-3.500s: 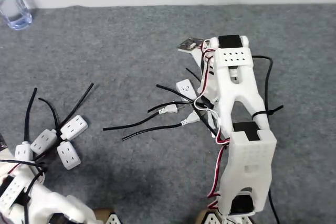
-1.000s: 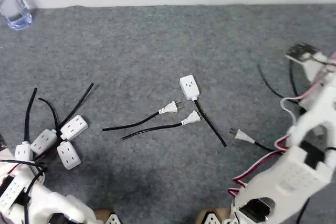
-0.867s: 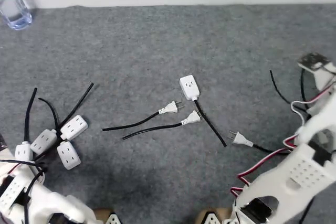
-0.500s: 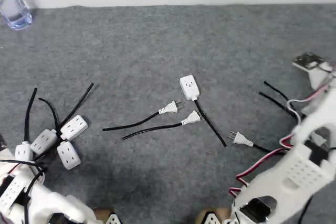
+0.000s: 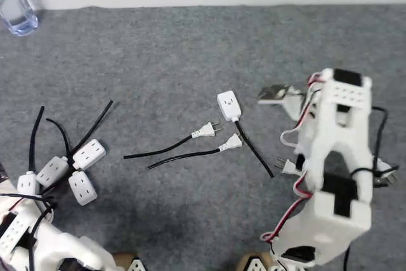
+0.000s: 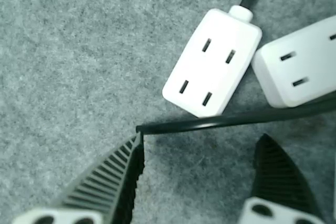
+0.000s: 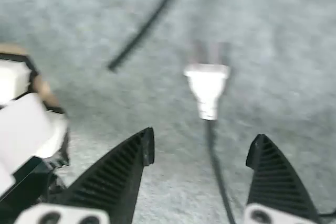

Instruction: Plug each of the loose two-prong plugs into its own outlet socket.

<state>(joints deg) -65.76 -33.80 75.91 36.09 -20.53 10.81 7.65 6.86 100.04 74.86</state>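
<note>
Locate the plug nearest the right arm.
High view: the plug lies on the grey mat beside the right arm, just right of the cord tip of the lone socket, ahead of the open right gripper.

the mat (image 5: 158, 49) is lit softly and evenly from above. faint, soft-edged shadows are cast beside the socket (image 6: 212, 77) and under the cord (image 6: 220, 121). a darker patch is thrown beside the left arm. white plastic is rendered very bright.

Covering of the table (image 5: 158, 49): grey cloth, matt, rough nap. The outlet socket (image 6: 212, 69): white plastic, smooth, slight sheen. The cord (image 6: 236, 120): black, smooth sheath. The fingers (image 6: 118, 182) of the left gripper (image 6: 202, 139): black plastic, ribbed, matt. The plug (image 7: 207, 85): white, probably plastic; view blurred.
</note>
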